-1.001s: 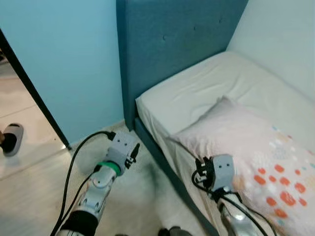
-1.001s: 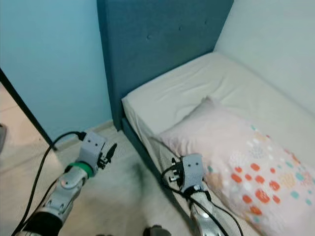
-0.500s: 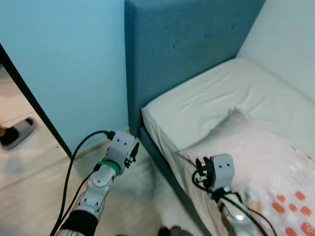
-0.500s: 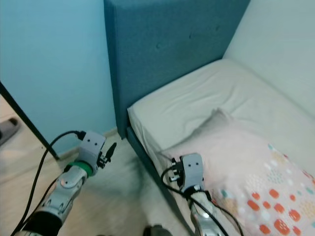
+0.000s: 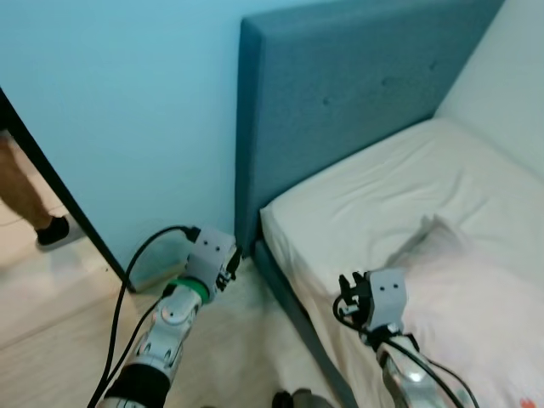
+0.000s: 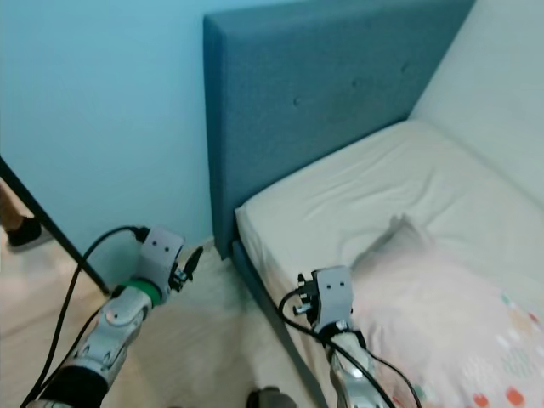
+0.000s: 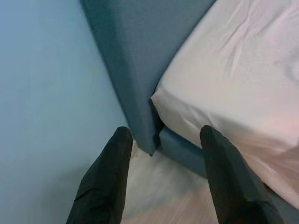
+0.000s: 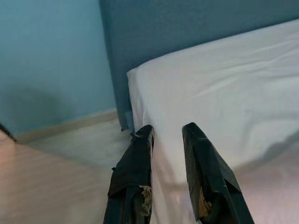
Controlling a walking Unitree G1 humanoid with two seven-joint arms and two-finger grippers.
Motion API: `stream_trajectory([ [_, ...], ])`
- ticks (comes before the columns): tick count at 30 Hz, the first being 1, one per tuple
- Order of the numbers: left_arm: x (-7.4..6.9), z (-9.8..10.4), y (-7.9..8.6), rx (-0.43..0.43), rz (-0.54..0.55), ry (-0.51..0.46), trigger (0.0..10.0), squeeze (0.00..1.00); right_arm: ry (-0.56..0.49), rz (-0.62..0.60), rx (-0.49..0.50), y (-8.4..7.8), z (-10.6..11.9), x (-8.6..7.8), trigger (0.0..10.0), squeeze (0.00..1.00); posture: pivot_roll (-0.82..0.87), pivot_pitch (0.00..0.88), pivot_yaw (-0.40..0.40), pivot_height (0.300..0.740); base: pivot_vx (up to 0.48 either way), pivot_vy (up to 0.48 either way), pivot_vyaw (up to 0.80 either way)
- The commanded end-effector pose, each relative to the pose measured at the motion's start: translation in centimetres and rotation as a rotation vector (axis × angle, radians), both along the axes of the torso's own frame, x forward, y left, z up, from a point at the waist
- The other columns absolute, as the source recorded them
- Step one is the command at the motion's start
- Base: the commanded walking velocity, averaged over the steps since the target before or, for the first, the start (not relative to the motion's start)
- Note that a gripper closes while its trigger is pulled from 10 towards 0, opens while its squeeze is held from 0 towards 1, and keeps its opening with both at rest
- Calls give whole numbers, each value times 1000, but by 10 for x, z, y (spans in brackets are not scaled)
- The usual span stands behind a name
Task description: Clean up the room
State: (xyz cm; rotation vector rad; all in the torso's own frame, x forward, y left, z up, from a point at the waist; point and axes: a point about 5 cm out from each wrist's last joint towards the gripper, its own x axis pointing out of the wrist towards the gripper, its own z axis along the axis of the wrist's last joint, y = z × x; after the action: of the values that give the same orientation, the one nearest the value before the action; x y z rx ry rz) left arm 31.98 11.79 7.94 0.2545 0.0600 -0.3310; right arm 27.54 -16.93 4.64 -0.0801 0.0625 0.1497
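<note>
A pale pink pillow (image 5: 476, 289) with a few coloured dots lies on the white sheet of the bed (image 5: 382, 195), just right of my right arm. My left gripper (image 7: 165, 131) is open and empty, held low over the floor by the corner where the bed meets its blue headboard (image 5: 340, 102). My right gripper (image 8: 168, 127) hovers at the mattress edge, its fingers a little apart with nothing between them.
The light blue wall (image 5: 127, 102) stands left of the headboard. A dark door frame (image 5: 59, 195) slants across the left, with a person's leg (image 5: 25, 191) and dark shoe (image 5: 53, 231) beyond it. The floor beside the bed is bare and pale.
The camera has swung, so the bed and pillow sit lower and further right in the picture. In the doorway a person's slippered foot has moved, and more of the leg shows. Both arms keep their pose.
</note>
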Motion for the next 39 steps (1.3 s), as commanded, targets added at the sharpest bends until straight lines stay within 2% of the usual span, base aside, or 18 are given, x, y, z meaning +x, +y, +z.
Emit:
stream_trajectory([
  [1, -6, -4, -13, -33, -64, 30, 10000, 0, 40, -44, 14, -9, -7, -5, 10000, 0, -54, 134, -4, 740, 0, 0, -744],
  [39, -7, -5, -12, -31, -70, 44, 10000, 0, 33, -59, 15, -11, -5, -2, 10000, 0, -55, 134, -1, 740, 0, 0, -720],
])
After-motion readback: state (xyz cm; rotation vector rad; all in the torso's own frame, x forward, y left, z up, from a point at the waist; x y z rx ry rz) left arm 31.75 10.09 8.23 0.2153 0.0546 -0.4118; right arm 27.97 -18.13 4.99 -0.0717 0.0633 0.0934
